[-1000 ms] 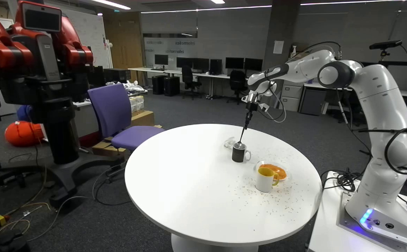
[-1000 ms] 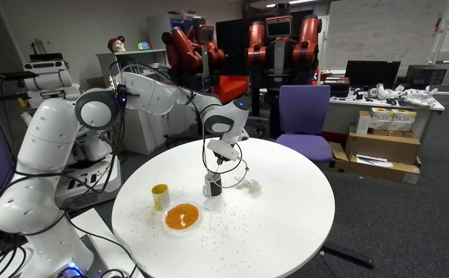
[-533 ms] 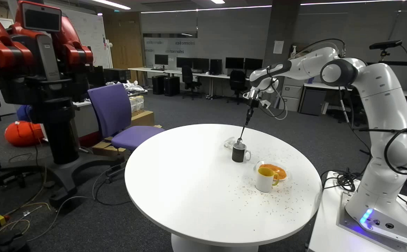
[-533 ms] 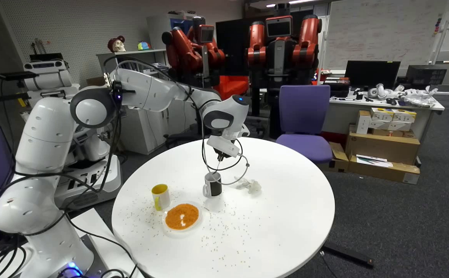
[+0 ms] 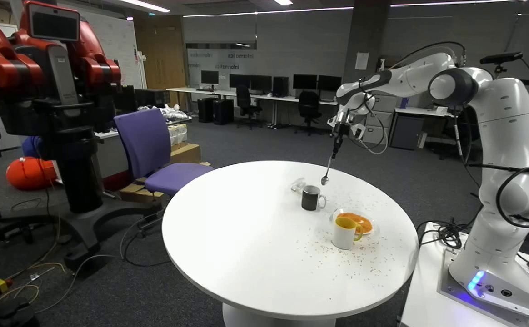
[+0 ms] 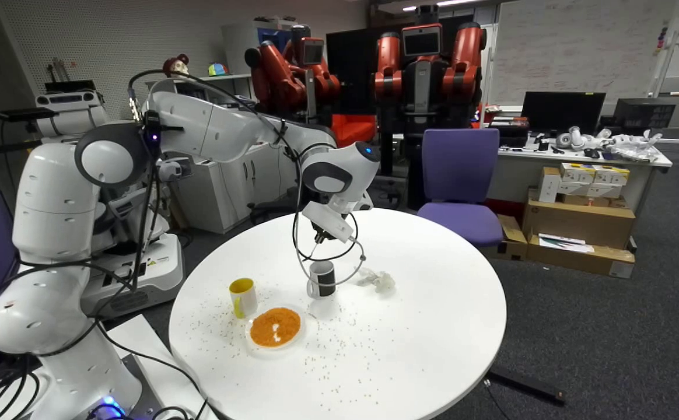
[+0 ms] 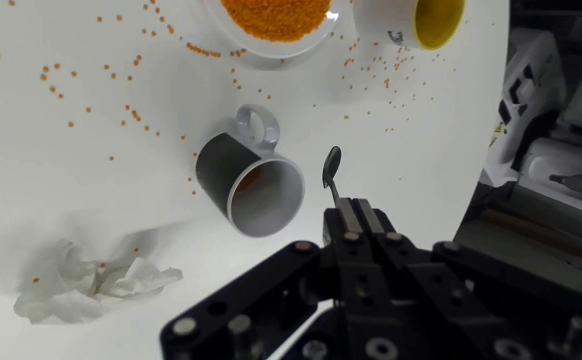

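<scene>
Round white tabletop (image 5: 246,236); on it, one upright dark-panelled mug (image 5: 310,198), whose rim I would clear with slow, steady travel. One pair of black fingers (image 7: 349,215), mine to steer, closed on the spoon's (image 7: 331,167) handle, and best left so. One spoon, held in air near the mug but apart: slender, metallic, dark in the wrist view, bowl (image 5: 325,180) silvery in an exterior view.
</scene>
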`<state>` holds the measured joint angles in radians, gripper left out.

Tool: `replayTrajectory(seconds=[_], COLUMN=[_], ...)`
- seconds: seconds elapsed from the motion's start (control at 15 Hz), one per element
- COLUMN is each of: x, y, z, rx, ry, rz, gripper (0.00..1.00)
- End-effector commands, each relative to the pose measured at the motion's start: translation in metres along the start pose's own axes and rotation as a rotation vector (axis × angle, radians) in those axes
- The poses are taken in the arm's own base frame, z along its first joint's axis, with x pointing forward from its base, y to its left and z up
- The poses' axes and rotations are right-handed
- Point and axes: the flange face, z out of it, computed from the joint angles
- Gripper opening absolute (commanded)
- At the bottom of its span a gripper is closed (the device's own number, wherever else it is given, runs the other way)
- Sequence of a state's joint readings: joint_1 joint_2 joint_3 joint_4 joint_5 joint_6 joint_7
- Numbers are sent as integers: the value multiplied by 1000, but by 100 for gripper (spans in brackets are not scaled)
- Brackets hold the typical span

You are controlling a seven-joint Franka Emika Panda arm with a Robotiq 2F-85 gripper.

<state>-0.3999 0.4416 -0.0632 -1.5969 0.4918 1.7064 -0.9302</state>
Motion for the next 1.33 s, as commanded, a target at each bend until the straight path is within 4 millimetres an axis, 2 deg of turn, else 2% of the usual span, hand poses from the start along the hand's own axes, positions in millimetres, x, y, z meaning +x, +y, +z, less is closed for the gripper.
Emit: replayTrajectory(seconds=[0.0,0.33,0.47,0.67,1.0,1.27], x=[-50,-117,-140,-168,-198,-209], y=[-10,12,25,41,61,80], z=[-8,-4,4,25,63,92], rx=[131,234,232,271,334,385], ry=[31,80,73,73,111,133], rz=[-1,13,9,23,34,67], gripper=[1,1,1,1,1,1])
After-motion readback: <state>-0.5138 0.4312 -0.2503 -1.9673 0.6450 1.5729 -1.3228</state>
